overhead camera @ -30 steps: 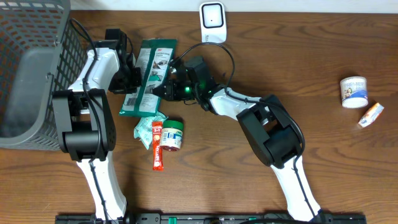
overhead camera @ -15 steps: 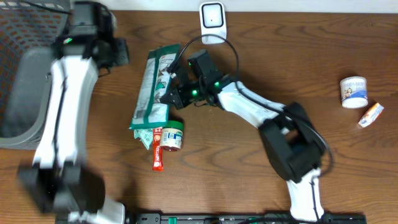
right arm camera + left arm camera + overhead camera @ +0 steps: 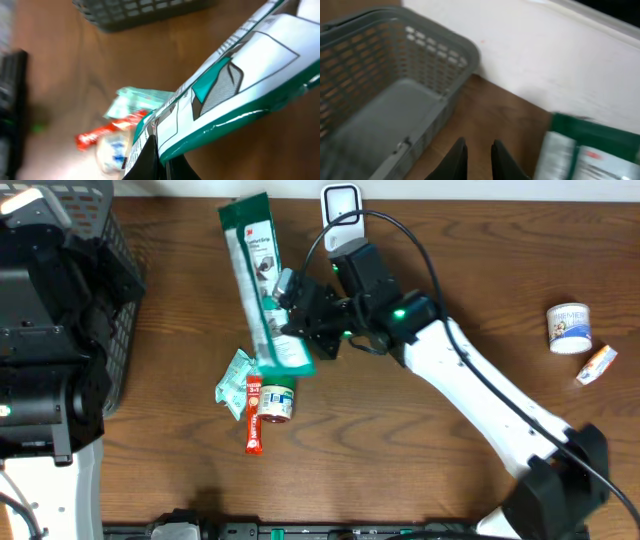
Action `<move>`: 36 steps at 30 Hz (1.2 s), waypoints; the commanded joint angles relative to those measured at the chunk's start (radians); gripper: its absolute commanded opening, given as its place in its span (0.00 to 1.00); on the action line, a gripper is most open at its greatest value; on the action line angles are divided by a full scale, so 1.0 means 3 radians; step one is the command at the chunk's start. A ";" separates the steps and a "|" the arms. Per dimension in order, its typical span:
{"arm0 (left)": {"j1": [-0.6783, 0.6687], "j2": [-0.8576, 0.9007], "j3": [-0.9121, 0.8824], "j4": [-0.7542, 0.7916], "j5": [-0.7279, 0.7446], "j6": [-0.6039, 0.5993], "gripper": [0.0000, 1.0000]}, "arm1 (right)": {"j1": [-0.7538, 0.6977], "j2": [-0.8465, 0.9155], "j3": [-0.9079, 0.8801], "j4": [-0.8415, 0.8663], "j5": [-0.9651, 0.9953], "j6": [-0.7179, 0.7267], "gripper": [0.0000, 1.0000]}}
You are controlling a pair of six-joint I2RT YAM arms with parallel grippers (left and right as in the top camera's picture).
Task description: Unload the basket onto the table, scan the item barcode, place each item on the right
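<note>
Pouch [image 3: 262,290] clamped by its lower edge in right pincer [image 3: 292,320], jaws shut on it. The long body slants up and away from the fingers, off the table as I judge it. Scanner [image 3: 340,205] sits just beyond this pincer. I read the edge grip as leaving the printed face free to turn toward it. Barcode not legible to me. Left pincer [image 3: 479,159] is well apart by the basket [image 3: 427,50], fingers a sliver apart, empty, clear of the work. Jar [image 3: 277,400] and red sachet [image 3: 254,420] lie just below the right pincer.
</note>
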State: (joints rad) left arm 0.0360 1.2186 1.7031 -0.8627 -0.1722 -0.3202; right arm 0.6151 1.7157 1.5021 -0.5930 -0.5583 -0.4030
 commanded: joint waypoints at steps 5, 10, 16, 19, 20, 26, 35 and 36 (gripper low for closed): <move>0.0336 0.0281 0.0003 -0.0238 -0.0276 -0.0324 0.15 | -0.0019 -0.0627 0.0020 -0.0042 0.0739 -0.1246 0.01; 0.0552 0.0425 0.0003 -0.0486 -0.0276 -0.0324 0.16 | -0.0015 -0.0670 0.0033 0.0062 0.0900 -0.1268 0.01; 0.0659 0.0506 0.0003 -0.0571 -0.0263 -0.0323 0.23 | 0.0136 -0.0670 0.0220 0.0075 0.1294 -0.1227 0.01; 0.0659 0.0553 0.0001 -0.0637 -0.0151 -0.0323 0.24 | 0.0275 -0.0670 0.0403 0.0058 0.1488 -0.1249 0.01; 0.0659 0.0576 -0.0001 -0.0673 -0.0120 -0.0323 0.25 | 0.0305 -0.0670 0.0443 0.0060 0.1565 -0.1273 0.01; 0.0659 0.0753 -0.0010 -0.0865 -0.0062 -0.0320 0.25 | 0.0505 -0.0670 0.0557 0.0229 0.2308 -0.1572 0.01; 0.0659 0.1129 -0.0010 -0.0966 -0.0064 -0.0320 0.45 | 0.0951 -0.0605 0.0557 0.0865 0.3202 -0.2290 0.01; 0.0659 0.1152 -0.0010 -0.0975 -0.0064 -0.0322 0.47 | 0.0965 -0.0596 0.0557 0.0905 0.3204 -0.2307 0.01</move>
State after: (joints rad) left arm 0.2279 1.5185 1.7061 -1.1294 -0.2054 -0.4152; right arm 0.8867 1.5269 1.6447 -0.3527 0.3119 -1.0203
